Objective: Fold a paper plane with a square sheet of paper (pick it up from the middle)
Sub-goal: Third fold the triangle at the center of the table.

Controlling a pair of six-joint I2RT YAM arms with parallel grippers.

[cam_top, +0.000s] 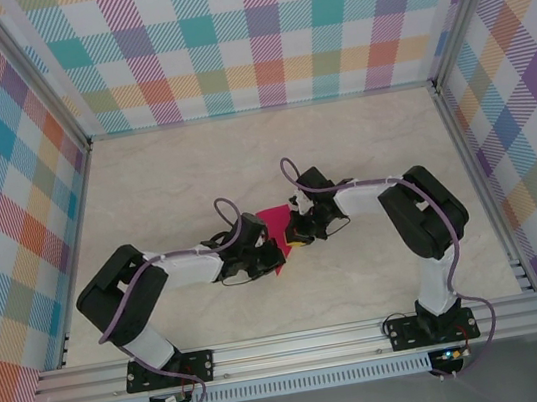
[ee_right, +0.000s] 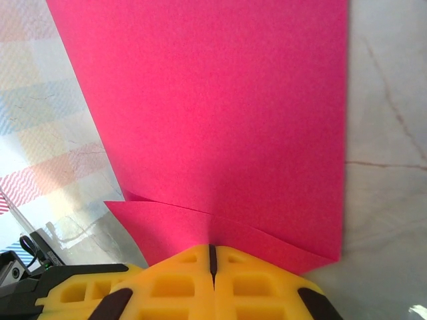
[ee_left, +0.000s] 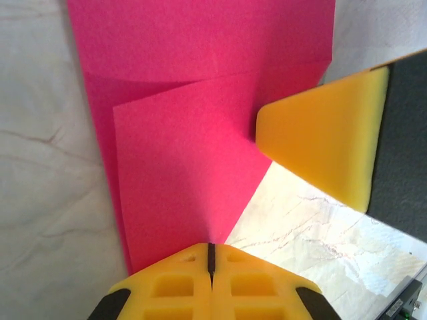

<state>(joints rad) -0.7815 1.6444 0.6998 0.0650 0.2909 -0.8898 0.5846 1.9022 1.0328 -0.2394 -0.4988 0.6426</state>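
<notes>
The magenta-pink square sheet of paper (cam_top: pixel 274 222) lies on the table between the two arms, folded into overlapping layers. In the left wrist view the paper (ee_left: pixel 193 133) shows a folded flap with a slanted edge. My left gripper (ee_left: pixel 211 248) is shut, its yellow tip resting on the narrow near end of that flap. The right gripper's yellow fingers (ee_left: pixel 327 140) press on the flap's right side. In the right wrist view the paper (ee_right: pixel 220 113) shows two stacked layers, and my right gripper (ee_right: pixel 213 249) is shut with its tip on the lower layer's edge.
The marble-patterned table (cam_top: pixel 193 172) is walled by plaid panels (cam_top: pixel 243 33) on three sides, with metal frame rails (cam_top: pixel 301 348) along the near edge. The left gripper's body (ee_right: pixel 67 293) sits close beside the right one.
</notes>
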